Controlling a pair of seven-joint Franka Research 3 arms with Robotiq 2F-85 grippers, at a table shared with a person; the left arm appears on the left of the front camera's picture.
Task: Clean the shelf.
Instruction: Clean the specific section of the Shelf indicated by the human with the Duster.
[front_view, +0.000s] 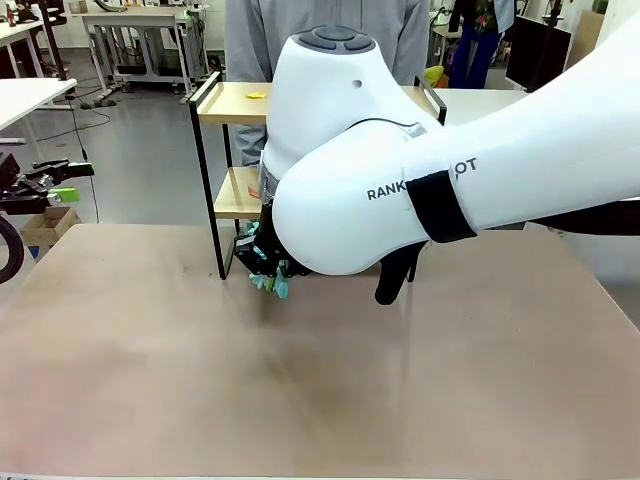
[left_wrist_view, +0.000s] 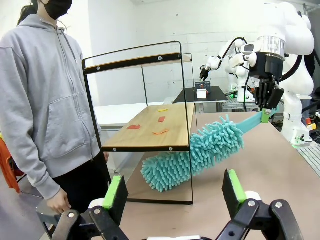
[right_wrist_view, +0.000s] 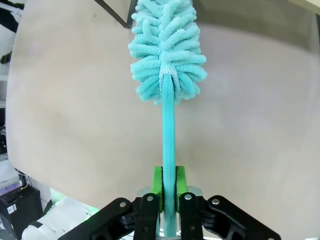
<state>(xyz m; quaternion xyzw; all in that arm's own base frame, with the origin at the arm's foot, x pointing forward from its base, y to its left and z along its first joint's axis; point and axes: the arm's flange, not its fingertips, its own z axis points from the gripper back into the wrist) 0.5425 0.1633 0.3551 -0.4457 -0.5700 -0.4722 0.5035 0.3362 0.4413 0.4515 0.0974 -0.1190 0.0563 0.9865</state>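
Fingers of the right gripper (front_view: 268, 265) hang low in the front view beside a front leg of the small two-tier wooden shelf with a thin black frame (front_view: 228, 105), which stands at the table's far side. From the left wrist, the left gripper (left_wrist_view: 175, 192) gapes wide and empty, while the fluffy teal microfibre duster (left_wrist_view: 192, 155) reaches beneath the lower board (soft, light head; the shelf looks easily nudged). From the right wrist, green pads (right_wrist_view: 157, 182) clamp the duster's slim, stiff handle near its end, probably the soundest hold.

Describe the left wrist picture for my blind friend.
The black right gripper holds a fluffy teal duster, its head poking under the lower board of a two-tier wooden shelf with a black metal frame. A person in a grey hoodie stands beside it.
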